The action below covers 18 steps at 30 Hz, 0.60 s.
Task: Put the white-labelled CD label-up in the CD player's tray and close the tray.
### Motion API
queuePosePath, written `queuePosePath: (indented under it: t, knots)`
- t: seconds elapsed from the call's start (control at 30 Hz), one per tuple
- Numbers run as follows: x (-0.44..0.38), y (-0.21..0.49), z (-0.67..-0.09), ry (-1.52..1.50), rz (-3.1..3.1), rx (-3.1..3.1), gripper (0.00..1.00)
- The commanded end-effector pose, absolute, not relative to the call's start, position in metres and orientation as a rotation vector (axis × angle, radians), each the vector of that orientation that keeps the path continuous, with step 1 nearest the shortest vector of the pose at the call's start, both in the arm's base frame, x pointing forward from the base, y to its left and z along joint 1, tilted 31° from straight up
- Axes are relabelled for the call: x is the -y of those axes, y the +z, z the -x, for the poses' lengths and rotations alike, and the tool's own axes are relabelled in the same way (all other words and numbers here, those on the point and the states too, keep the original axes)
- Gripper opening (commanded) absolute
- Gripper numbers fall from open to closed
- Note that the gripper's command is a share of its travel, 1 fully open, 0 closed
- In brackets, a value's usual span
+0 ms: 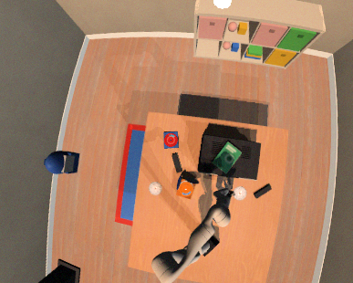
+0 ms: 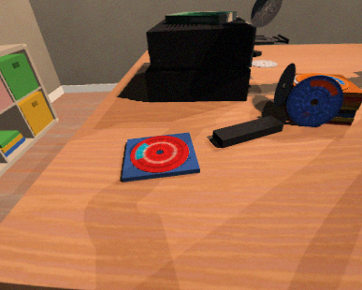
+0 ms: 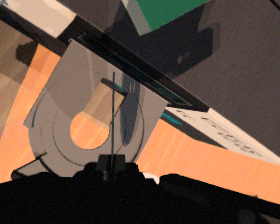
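— Why do we carry the CD on edge?
— Our tool pinches only its rim, hanging it above the open tray, ready to lay flat.

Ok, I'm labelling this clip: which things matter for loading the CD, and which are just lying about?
Job in hand:
gripper, shut on a CD held edge-on
open tray
CD player

Lying about:
red CD
blue CD
black remote
green case on the player
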<state>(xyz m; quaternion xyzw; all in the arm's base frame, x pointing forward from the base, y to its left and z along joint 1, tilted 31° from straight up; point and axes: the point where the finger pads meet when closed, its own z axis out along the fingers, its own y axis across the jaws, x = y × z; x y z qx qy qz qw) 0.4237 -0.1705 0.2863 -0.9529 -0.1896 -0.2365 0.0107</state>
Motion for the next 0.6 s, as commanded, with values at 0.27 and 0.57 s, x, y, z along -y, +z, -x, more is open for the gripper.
queuePosePath:
  t: [0.27, 0.57]
  knots:
    - [0.159, 0.289, -0.420, -0.778, 3.031, 0.590, 0.11]
    - [0.150, 0.287, -0.417, -0.814, 3.091, 0.575, 0.11]
